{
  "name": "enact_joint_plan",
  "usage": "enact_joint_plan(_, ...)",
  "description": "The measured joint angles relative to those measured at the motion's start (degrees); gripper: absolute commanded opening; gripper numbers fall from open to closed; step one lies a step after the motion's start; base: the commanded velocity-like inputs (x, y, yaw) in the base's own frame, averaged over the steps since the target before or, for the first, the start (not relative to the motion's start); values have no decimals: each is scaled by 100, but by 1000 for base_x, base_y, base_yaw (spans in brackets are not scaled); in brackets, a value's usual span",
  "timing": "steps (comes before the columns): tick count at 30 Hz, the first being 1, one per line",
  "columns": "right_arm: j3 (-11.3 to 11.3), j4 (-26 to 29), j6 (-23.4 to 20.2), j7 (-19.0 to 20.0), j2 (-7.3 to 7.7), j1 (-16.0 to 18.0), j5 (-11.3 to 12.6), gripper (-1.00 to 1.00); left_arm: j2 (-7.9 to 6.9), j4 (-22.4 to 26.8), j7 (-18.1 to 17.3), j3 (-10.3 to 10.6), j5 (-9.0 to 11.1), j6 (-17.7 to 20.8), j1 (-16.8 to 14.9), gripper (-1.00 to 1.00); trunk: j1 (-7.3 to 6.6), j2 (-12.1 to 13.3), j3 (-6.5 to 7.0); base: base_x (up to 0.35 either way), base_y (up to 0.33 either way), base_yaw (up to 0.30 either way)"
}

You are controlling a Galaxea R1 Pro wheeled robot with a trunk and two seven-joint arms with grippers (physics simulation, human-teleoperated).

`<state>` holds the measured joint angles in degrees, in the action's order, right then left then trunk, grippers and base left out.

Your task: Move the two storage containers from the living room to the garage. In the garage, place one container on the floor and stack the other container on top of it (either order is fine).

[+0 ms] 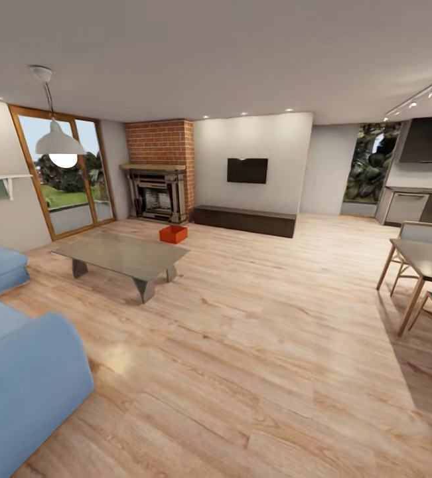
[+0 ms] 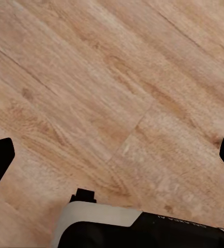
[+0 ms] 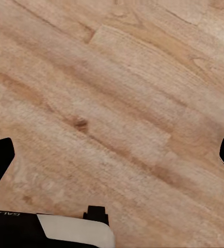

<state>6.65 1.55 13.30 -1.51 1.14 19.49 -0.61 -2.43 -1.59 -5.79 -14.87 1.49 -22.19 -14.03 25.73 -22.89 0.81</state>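
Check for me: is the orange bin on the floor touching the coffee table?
Apart. The head view shows the orange bin sitting on the wood floor beyond the coffee table, with a strip of bare planks visible between the bin and the tabletop's far edge.

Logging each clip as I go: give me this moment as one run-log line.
place: living room | bin: on wood floor beyond coffee table, near fireplace | left gripper: open, empty | right gripper: open, empty | stage: bin not yet reached

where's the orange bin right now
In the head view, the orange bin sits on the wood floor left of centre, between the coffee table and the brick fireplace.
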Motion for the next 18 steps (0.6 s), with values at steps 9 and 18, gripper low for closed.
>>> enact_joint_plan(9, 0, 0, 0, 0, 0, 0, -3, 100, 1, 0, 0, 0, -3, 0, 2, 100, 0, 0, 0, 325, 0, 0)
enact_joint_plan(18, 0, 0, 0, 0, 0, 0, -3, 100, -1, 0, 0, 0, -1, 0, 1, 100, 0, 0, 0, 325, 0, 0)
